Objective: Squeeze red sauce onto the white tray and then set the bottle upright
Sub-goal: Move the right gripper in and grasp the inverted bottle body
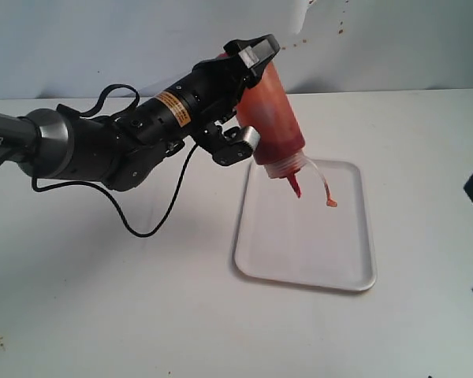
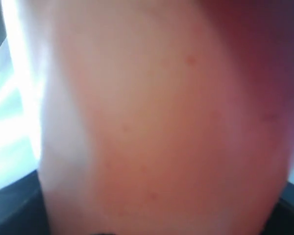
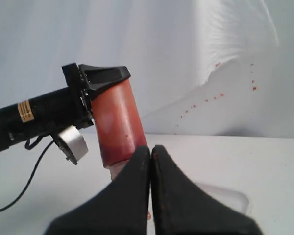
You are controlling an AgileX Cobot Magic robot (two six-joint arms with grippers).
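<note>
Wide table (image 1: 102, 315) lies on every side of the tray (image 1: 331, 264), and the left arm reaches in from the left edge. The left gripper (image 1: 255, 98) is clamped across the bottle (image 1: 273, 118), one finger on each side. It holds the bottle tipped above the tray's far left corner, nozzle (image 1: 294, 187) down. Red sauce (image 1: 277, 138) sits in the lower end, by the nozzle. The clear strap (image 1: 325, 185) dangles over the tray. The right gripper (image 3: 151, 156) is off to the right, fingers pressed together on nothing, facing the bottle
</note>
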